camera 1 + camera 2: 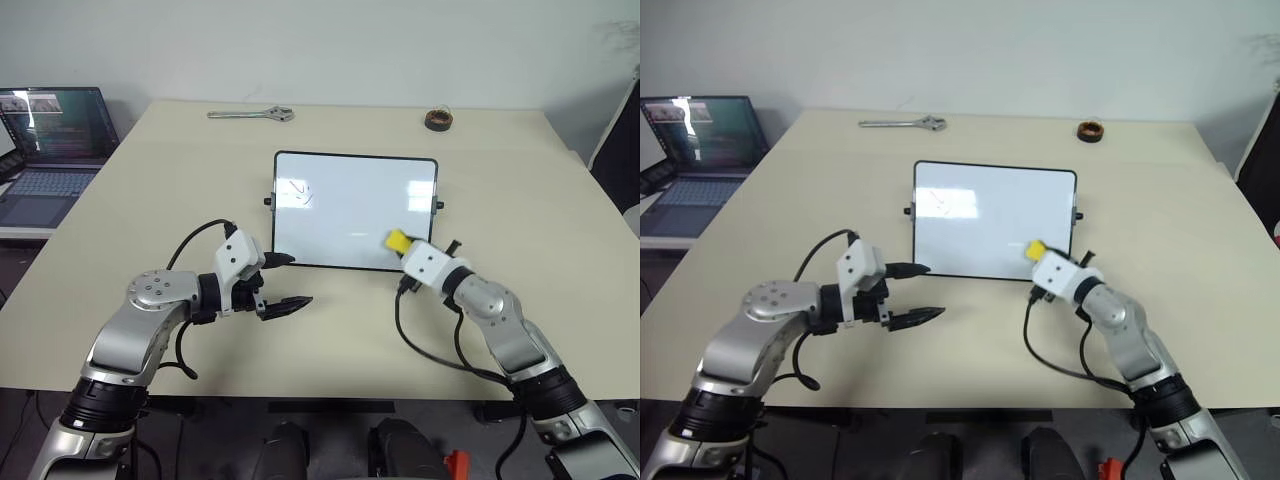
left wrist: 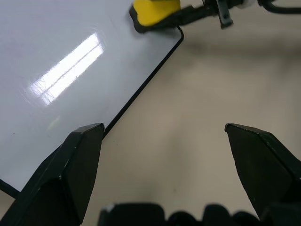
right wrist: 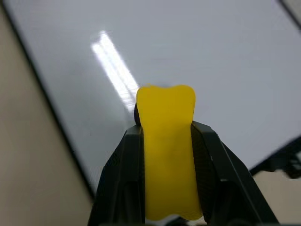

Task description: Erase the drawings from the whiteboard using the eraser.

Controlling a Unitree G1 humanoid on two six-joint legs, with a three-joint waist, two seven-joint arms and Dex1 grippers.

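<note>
Propped up on the beige table point(image 1: 520, 200), the whiteboard point(image 1: 355, 205) sits near the centre, its black frame and side knobs visible. A faint dark drawing point(image 1: 297, 193) remains near the board's far left corner; other marks cannot be made out.

Right arm: extended forward and angled inward toward the left, forearm roughly level. The right gripper point(image 3: 167, 141) is clamped on the eraser point(image 1: 397, 241), its two black fingers point(image 3: 123, 174) pressing the yellow block from both sides so that the block is pinched at the waist. The eraser is held over the board's near right area, close to the near edge. Whether it touches the surface cannot be told.

Left arm: elbow bent outward, forearm reaching forward and to the right, pointing slightly downward. The left gripper point(image 1: 285, 283) is empty, with its fingers spread well apart. It hovers at the board's near left corner; one fingertip point(image 2: 87, 141) stands over the board's edge, the other over bare table.

Other items: a metal wrench point(image 1: 252, 115) lies at the far edge of the table, a brown tape roll point(image 1: 439, 119) sits at the far right, and an open laptop point(image 1: 50, 150) stands on a separate surface to the left.
</note>
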